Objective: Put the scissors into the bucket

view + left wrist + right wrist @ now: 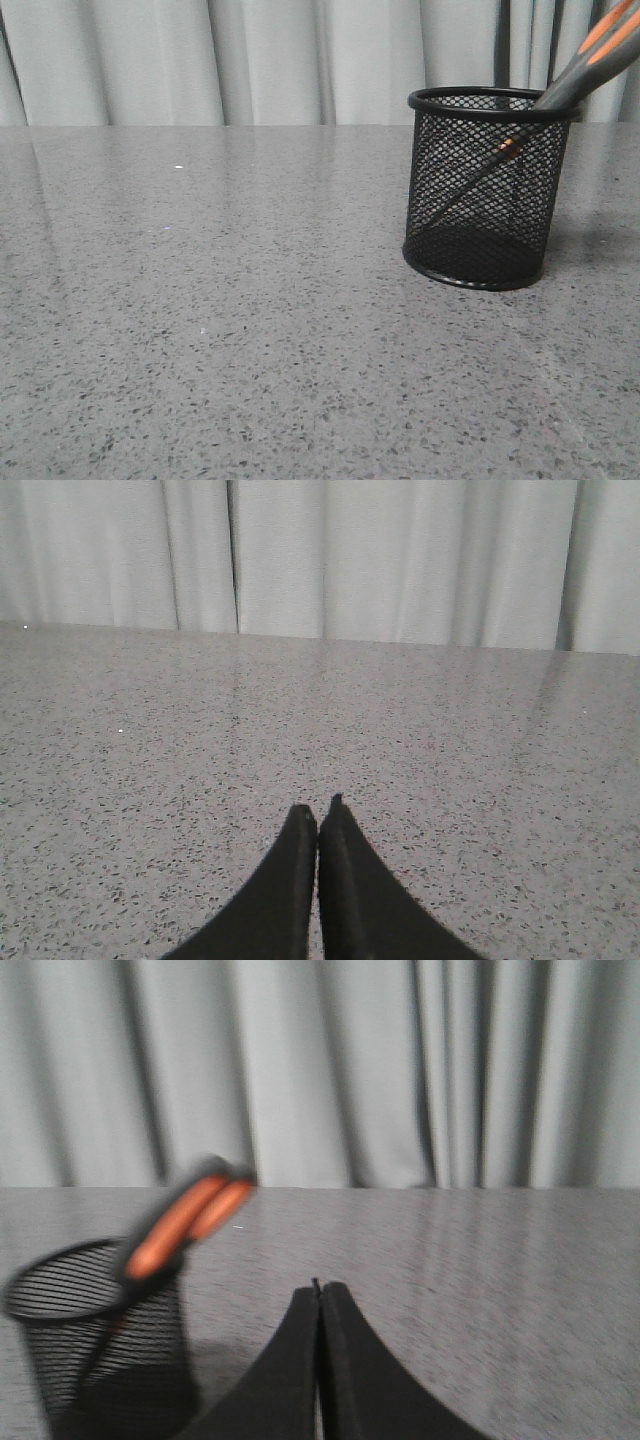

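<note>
The black wire-mesh bucket (487,190) stands upright on the grey speckled table at the right of the front view. The scissors (590,62) stand in it, blades down, leaning to the right, with the grey and orange handles sticking out over the rim. The orange pivot spot (508,150) shows through the mesh. The right wrist view shows the bucket (95,1340) and the blurred scissors handles (185,1220) beside my right gripper (319,1290), which is shut and empty, apart from them. My left gripper (317,813) is shut and empty over bare table. Neither gripper shows in the front view.
The grey speckled table (220,330) stretches to the left and front of the bucket. A pale grey curtain (260,60) hangs behind the table's far edge.
</note>
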Motion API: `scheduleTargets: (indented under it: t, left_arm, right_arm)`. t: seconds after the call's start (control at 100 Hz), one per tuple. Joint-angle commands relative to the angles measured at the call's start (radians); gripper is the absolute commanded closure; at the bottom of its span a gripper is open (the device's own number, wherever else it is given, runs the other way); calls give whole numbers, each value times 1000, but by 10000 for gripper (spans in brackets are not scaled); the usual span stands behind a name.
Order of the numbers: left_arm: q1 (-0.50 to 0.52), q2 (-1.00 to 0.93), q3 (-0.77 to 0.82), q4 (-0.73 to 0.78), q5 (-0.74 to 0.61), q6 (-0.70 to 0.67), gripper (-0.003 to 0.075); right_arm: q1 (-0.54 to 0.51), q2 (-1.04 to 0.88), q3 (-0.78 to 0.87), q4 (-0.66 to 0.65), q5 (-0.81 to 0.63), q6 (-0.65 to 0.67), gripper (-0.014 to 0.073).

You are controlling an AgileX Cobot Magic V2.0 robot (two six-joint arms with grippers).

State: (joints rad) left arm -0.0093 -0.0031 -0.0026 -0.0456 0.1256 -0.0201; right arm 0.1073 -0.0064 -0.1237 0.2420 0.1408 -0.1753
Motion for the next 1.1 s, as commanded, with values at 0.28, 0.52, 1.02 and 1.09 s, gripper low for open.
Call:
scheduleTargets:
  t: [0.28, 0.52, 1.02, 1.09]
  left_arm:
    - [-1, -25, 29, -6, -73, -12, 741]
    - [-1, -25, 29, -6, -73, -12, 741]
    - [-1, -25, 29, -6, -73, -12, 741]
    - [-1, -25, 29, -6, -73, -12, 741]
  right_arm:
    - [-76, -25, 152, -198, -109, 183, 664]
    - [-76, -25, 152, -248, 15, 183, 664]
    - [-76, -25, 152, -248, -1, 183, 664]
    - [-76, -25, 152, -248, -1, 183, 664]
